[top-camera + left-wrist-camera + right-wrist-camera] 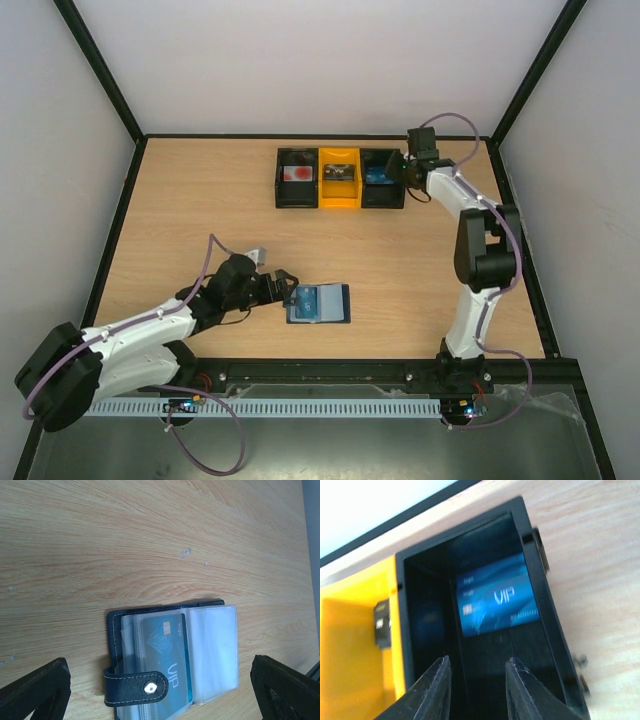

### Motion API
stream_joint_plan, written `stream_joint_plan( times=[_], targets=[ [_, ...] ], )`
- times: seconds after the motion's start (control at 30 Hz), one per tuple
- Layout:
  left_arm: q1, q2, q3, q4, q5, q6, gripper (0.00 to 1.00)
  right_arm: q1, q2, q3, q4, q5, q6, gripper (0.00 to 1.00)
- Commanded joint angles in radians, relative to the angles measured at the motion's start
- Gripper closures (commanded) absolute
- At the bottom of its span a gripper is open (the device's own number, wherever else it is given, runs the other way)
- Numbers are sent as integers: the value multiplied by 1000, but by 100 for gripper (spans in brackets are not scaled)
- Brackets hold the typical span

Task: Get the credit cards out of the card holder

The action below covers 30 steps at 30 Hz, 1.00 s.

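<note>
Right gripper (477, 665) hangs empty, fingers slightly apart, over the black box (425, 620) at the far edge of the table (200, 200), where two blue cards lie. Left gripper (160, 662), wide open, straddles the card holder (115, 635) by the near edge, probably to reach its remaining card (167, 650).

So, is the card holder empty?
No, a blue VIP card sits in a clear sleeve of the open card holder.

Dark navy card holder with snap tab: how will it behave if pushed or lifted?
The navy card holder, flat on the wooden table, would probably slide, not tip. Its clear plastic sleeves look floppy, likely fanning open. Its blue VIP card looks stiff.
</note>
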<state>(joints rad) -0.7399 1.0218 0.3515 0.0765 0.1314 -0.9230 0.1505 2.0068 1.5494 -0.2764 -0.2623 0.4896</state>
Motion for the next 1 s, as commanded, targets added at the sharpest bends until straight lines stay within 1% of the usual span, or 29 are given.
stream_joint_plan(
  times=[0.0,0.13,0.37,0.5,0.6,0.77,0.87,0.97],
  targets=[
    [5,31,56,-35,33,36,2,13,-164,-156,28,-59,52,69],
    [5,52,75,-50,41,53,5,59,-287,-329,57,-77,58,69],
    [1,60,88,-47,63,49,12,164,-498,-577,130,-99,106,69],
    [-11,61,78,-1,102,37,14,240,-607,-701,176,-110,140,69],
    [-28,78,77,21,101,29,17,324,-689,-787,208,-111,207,69],
    [-51,124,64,121,153,1,20,461,-798,-908,269,-88,316,70],
    [-62,144,63,172,162,-15,25,534,-860,-980,326,-78,380,72],
    [-73,166,61,209,154,-20,32,593,-907,-1023,345,-43,418,74]
  ],
)
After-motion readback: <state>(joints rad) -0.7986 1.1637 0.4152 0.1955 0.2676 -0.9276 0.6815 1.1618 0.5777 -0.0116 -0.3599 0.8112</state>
